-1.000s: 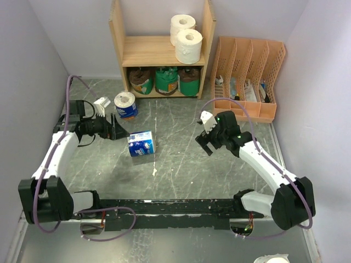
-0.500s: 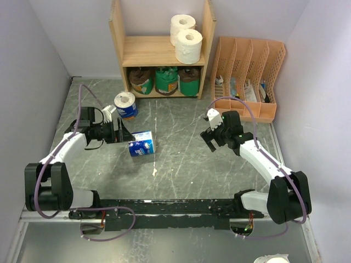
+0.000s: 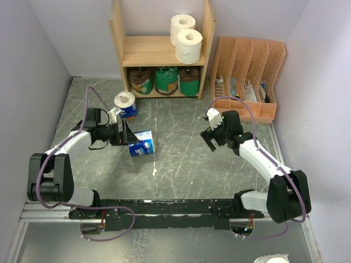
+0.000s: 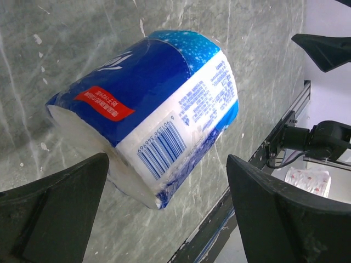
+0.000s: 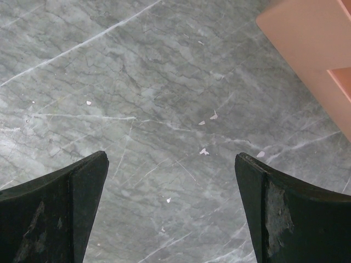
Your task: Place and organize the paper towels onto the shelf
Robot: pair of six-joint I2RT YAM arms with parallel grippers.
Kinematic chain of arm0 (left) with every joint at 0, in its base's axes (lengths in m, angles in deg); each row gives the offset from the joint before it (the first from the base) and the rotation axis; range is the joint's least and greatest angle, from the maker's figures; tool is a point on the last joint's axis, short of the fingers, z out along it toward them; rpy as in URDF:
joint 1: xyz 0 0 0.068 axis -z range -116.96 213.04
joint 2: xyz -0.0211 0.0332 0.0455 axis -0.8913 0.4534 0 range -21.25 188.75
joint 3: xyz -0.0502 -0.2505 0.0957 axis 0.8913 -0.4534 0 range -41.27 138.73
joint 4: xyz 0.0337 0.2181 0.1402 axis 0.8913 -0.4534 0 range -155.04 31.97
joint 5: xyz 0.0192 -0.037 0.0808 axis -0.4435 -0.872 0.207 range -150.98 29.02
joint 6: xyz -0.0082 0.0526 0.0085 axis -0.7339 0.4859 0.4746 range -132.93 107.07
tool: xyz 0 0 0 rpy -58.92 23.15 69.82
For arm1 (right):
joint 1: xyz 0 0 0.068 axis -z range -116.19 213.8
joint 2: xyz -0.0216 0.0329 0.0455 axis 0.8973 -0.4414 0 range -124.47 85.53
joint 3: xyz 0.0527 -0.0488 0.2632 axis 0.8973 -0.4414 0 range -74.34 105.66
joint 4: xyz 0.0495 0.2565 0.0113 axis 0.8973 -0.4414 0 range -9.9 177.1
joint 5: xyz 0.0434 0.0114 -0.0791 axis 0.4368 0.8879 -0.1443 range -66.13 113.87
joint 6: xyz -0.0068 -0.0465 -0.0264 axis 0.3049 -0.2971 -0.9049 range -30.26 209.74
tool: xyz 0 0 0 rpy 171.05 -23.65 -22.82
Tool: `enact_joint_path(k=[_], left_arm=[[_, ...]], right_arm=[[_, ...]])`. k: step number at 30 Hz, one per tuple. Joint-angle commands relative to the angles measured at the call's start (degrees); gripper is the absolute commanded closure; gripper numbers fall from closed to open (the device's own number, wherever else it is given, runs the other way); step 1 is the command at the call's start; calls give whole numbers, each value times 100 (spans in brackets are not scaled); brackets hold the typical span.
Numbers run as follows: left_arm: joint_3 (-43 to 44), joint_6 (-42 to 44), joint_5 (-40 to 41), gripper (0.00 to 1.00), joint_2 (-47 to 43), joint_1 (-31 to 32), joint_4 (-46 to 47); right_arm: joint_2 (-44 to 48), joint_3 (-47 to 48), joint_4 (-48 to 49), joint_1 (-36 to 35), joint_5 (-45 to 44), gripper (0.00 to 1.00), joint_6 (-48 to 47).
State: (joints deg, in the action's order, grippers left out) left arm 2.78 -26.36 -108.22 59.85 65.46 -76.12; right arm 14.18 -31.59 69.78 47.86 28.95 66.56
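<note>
A blue-and-white wrapped roll (image 3: 141,143) lies on its side on the marble table; it fills the left wrist view (image 4: 148,109). My left gripper (image 3: 127,138) is open, its fingers either side of this roll's near end, not closed on it. A second blue-and-white roll (image 3: 125,104) stands upright behind it. The wooden shelf (image 3: 151,52) at the back holds two white rolls (image 3: 188,45) on its upper tier and brown and green rolls (image 3: 165,80) on the lower tier. My right gripper (image 3: 209,139) is open and empty over bare table at centre right.
A peach slotted file organizer (image 3: 247,76) stands right of the shelf, its corner in the right wrist view (image 5: 312,49). A white roll (image 3: 274,259) lies below the table's near edge. Grey walls close in both sides. Black rail (image 3: 175,208) runs along the front.
My left gripper has moved right toward the lying blue-and-white roll and now straddles its end. The right gripper shifted slightly up and right a second ago, then held still.
</note>
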Motion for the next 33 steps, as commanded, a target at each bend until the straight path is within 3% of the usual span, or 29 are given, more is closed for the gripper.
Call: enact_joint_path(k=[1,4,8,11,12,17,20,24,33], left_arm=[[-46,-127,-302,0,207,88,319],[-63,-178,-344,10,337,92,432],[-74,-268,-542,37,560,97,600],[27,-268,-681,81,714,99,605],[77,-243,-694,90,756,100,567],[522,213,-849,93,847,171,211],[1357,916,-379,93,978,420,-611],[3364,1819,573,93,1364,817,-2177],[7014,3549,4053,93,2164,2472,-3919]], right_arm=[[-3,25,124,51,-28,0,-52],[45,17,128,46,-48,1,-48],[57,-3,147,46,-77,1,-60],[50,-4,142,44,-78,1,-64],[50,-3,151,41,-84,2,-73],[63,-10,165,39,-104,2,-94],[84,-20,173,39,-125,2,-103],[69,-12,163,39,-146,3,-116],[208,-31,147,30,-169,3,-160]])
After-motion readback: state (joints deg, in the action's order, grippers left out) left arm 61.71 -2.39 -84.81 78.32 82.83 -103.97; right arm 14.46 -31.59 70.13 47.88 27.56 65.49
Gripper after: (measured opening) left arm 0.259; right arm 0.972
